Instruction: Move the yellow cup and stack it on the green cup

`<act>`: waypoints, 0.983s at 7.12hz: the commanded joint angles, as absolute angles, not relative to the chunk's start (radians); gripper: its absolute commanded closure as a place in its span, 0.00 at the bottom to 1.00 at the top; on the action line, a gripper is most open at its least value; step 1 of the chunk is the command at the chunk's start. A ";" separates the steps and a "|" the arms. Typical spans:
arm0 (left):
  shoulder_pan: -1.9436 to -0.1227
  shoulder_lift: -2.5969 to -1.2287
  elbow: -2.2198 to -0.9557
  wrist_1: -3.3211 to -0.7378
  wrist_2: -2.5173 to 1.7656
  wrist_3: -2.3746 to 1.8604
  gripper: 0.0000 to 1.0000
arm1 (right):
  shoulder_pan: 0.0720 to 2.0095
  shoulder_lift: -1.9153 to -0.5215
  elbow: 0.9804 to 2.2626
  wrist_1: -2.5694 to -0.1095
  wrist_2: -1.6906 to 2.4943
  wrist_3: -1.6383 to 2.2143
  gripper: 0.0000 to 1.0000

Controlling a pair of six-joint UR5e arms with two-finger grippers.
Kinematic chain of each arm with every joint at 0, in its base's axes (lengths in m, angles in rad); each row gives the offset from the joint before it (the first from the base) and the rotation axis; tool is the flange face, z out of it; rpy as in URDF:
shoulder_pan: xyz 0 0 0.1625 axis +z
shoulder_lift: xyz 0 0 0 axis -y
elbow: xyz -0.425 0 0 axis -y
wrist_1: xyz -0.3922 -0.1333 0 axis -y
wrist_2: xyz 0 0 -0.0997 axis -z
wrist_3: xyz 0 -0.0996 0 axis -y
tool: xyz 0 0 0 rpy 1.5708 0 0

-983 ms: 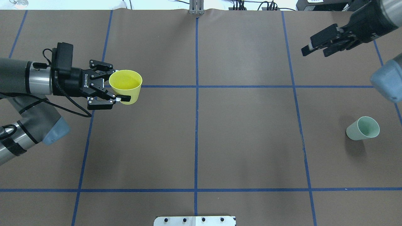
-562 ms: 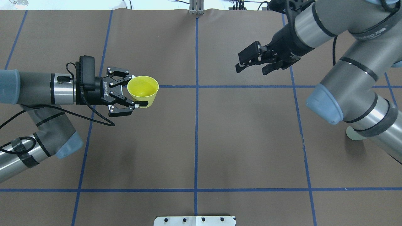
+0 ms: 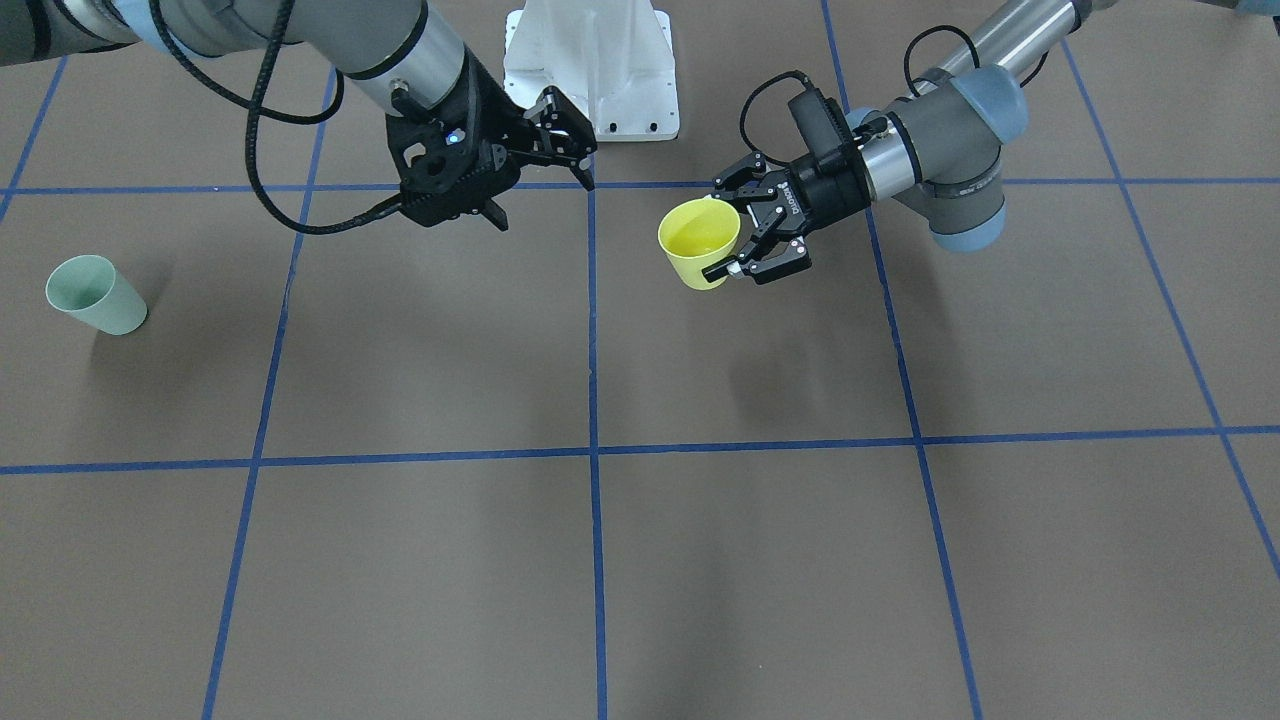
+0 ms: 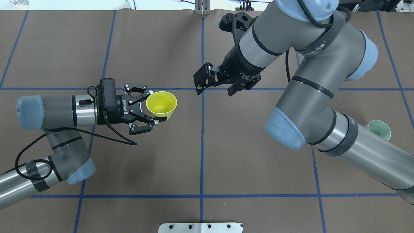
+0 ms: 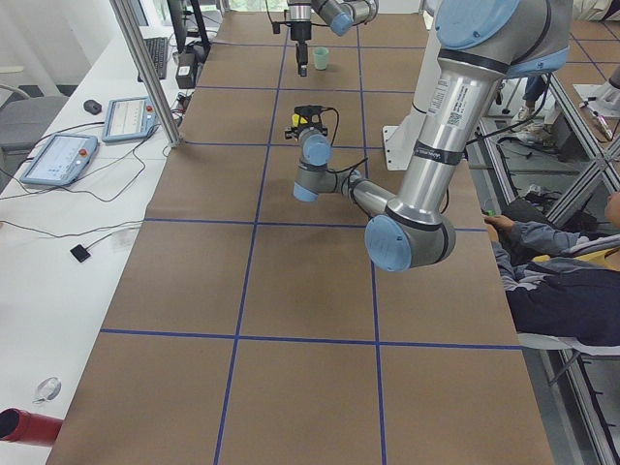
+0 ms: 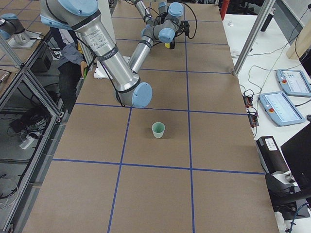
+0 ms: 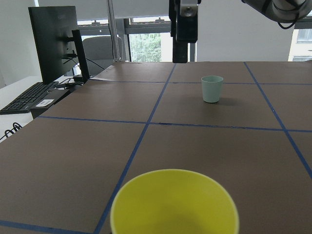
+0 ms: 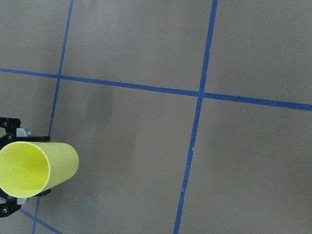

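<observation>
Overhead, L gripper [image 4: 157, 106] is clasping yellow cup [image 4: 161, 103] by its sides, left of centre, clear of table [image 4: 258, 168]. R gripper [image 4: 214, 92], jaws apart & empty, is hovering upper centre. Green cup [image 4: 381, 128] is standing at right edge, partly behind R arm [image 4: 310, 97].

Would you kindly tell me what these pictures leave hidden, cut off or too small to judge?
- The green cup, overhead view: partly hidden behind the right arm; most of its rim shows.
- The yellow cup, left wrist view: its base is cut off by the bottom edge, and the left hand gripping it is out of frame.
- The right hand, right wrist view: out of frame, so its opening is unseen there.
</observation>
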State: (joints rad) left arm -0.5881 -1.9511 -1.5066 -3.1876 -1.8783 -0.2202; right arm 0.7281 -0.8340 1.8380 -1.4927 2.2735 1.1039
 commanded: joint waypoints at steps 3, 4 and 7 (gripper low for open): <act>-0.502 -1.980 -1.508 -3.189 -1.740 -0.181 0.91 | 0.660 -0.689 1.686 -1.513 2.218 1.158 0.00; -0.502 -1.989 -1.508 -3.189 -1.740 -0.181 0.91 | 0.640 -0.692 1.684 -1.513 2.191 1.158 0.00; -0.502 -1.990 -1.509 -3.189 -1.738 -0.181 0.90 | 0.623 -0.719 1.684 -1.514 2.138 1.158 0.00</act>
